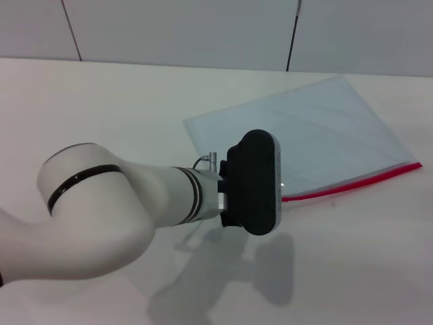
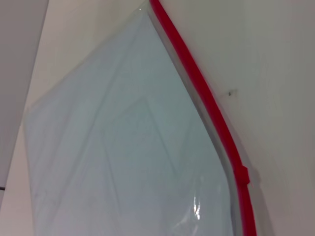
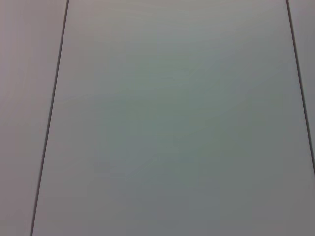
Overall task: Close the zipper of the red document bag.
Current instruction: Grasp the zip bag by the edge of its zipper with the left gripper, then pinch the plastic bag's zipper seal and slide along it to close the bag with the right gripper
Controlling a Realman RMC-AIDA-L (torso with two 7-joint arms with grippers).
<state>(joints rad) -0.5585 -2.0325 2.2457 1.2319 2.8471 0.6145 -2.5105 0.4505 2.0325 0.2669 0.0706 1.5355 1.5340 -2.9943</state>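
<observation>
The red document bag (image 1: 318,135) lies flat on the white table to the right of centre, translucent pale blue. Its zipper (image 1: 352,184) is a thin red strip along the bag's near edge. In the left wrist view the red document bag (image 2: 128,147) takes up about half the picture, and the zipper (image 2: 206,103) carries a small red slider (image 2: 242,174) close to one end. My left arm reaches in from the left, and its black end housing (image 1: 254,181) hangs over the bag's near left corner, hiding that end of the zipper. My right gripper is out of view.
The white table (image 1: 101,108) runs back to a grey panelled wall (image 1: 183,27). The right wrist view shows only grey wall panels (image 3: 172,123) with dark seams. The left arm's thick white elbow (image 1: 88,210) fills the near left of the head view.
</observation>
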